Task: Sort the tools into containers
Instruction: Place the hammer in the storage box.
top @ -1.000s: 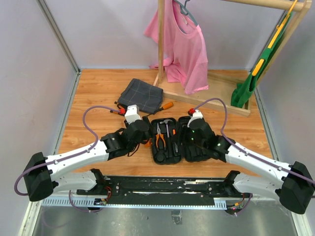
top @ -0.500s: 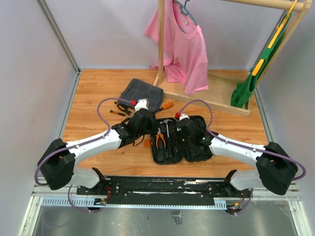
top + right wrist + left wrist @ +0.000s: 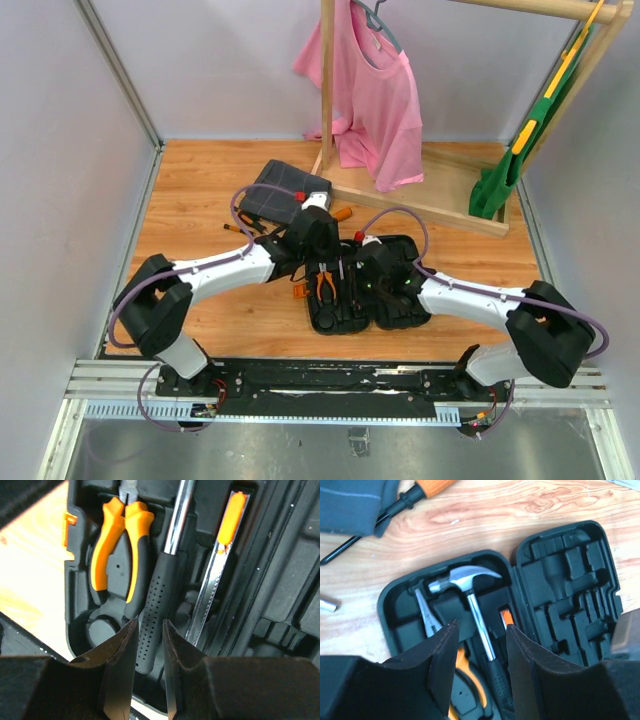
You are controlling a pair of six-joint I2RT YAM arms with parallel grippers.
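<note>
Left wrist view: black tool case point(image 3: 565, 580) lies open on the tabletop point(image 3: 530, 505). Hammer point(image 3: 465, 577) and pliers point(image 3: 427, 615) sit in its left half. Left fingers point(image 3: 442, 665) spread, empty, above the hammer shaft. Right fingers point(image 3: 117, 675) closing on the hammer's black grip. Loose screwdriver point(image 3: 422, 489) at the checked cloth point(image 3: 350, 505) edge.

Robot lab cell: aluminium frame point(image 3: 120, 70), wooden tabletop point(image 3: 200, 180).

Pink shirt point(image 3: 375, 100), grey checked cloth point(image 3: 280, 193), wooden rack point(image 3: 420, 195)
</note>
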